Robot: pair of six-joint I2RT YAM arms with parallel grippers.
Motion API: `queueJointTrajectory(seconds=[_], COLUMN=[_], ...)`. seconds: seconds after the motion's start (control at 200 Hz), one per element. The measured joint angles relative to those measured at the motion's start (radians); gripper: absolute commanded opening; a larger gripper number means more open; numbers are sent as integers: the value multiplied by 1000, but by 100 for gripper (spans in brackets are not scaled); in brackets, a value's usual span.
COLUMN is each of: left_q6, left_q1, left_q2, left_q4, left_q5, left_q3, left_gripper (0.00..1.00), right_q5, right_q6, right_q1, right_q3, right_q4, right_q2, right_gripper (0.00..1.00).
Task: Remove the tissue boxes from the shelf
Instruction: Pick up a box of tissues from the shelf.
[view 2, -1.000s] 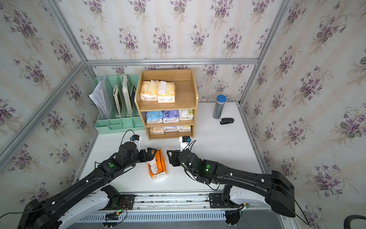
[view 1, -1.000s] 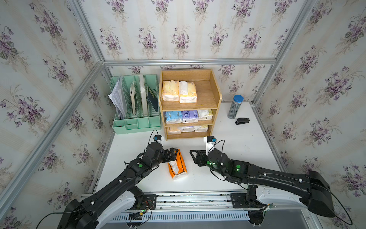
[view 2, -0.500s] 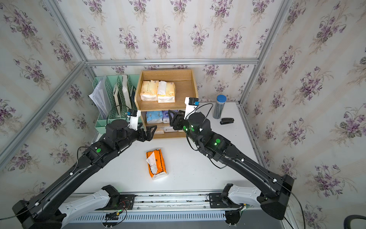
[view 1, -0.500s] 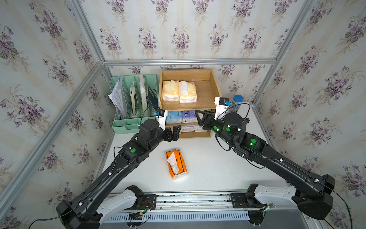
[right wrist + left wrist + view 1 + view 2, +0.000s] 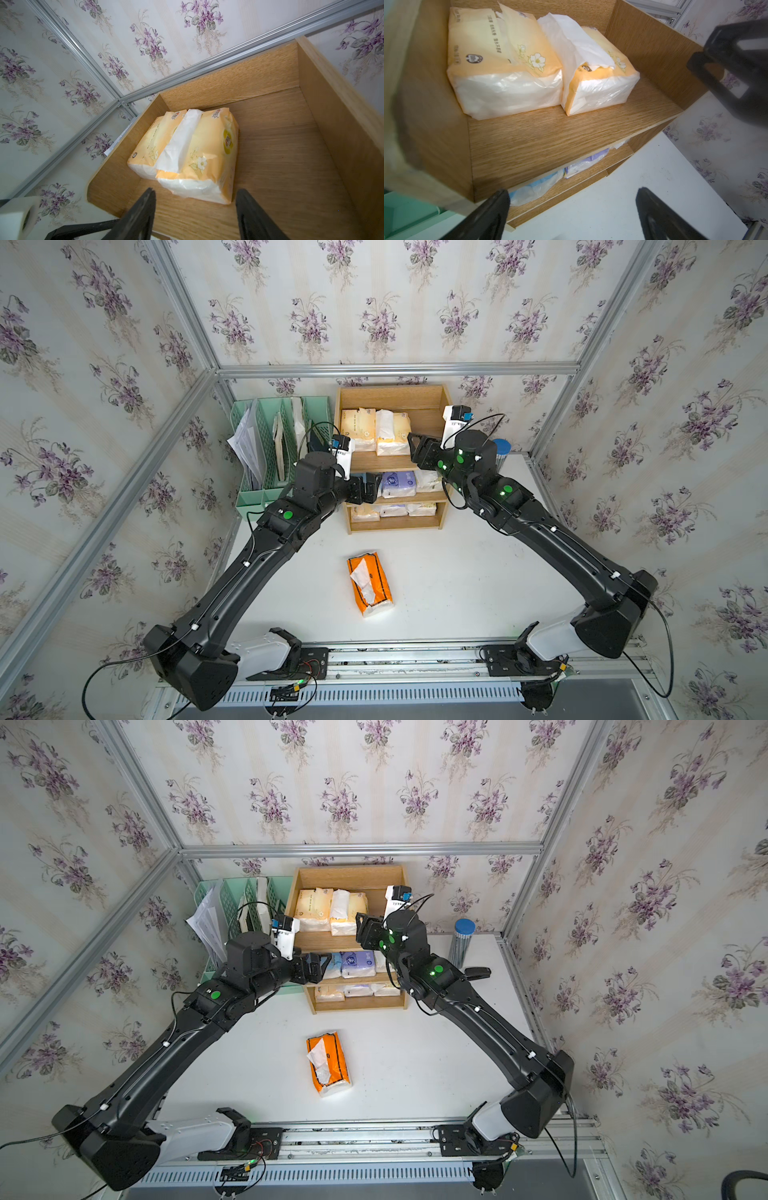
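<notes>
Both spread and empty, the right tool point(image 5: 194, 192) faces the two touching cream-yellow tissue boxes point(image 5: 209, 149) on the top tier of the shelf point(image 5: 395, 398), while the left tool point(image 5: 371, 493) hangs by its middle tier; a grab could pinch only the loose white sheet point(image 5: 182, 141) or drag both packs.

organizer: mint-green file organizer point(image 5: 254, 498), papers point(image 5: 243, 448) inside | cylinder: blue-capped cylinder point(image 5: 460, 946), upright | stapler: black stapler point(image 5: 478, 972), nearby on white table point(image 5: 457, 572)

shelf point(image 5: 550, 135) top tier: plain cream-yellow pack point(image 5: 500, 68) and tissue-out cream-yellow pack point(image 5: 602, 83) sitting side by side, touching
middle tier: light blue pack point(image 5: 533, 189), purple pack point(image 5: 583, 166) peeking out
left hand point(image 5: 573, 192): hovering spread wide, gripping nothing
</notes>
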Motion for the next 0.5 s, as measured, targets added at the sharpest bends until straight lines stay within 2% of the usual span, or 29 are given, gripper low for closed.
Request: queueJointTrajectory(seconds=[0.5], left_q6=[-10], left_q1=[29], left_q2=[-66], left_q4=[-1], left_q5=[96], left_q3=[-75], left_gripper=[99], right_q5=[-43], right_q6=[-11], right_q1=[-68], right_q3=[128], right_q4=[-1], right_q2=[187], right_gripper=[66])
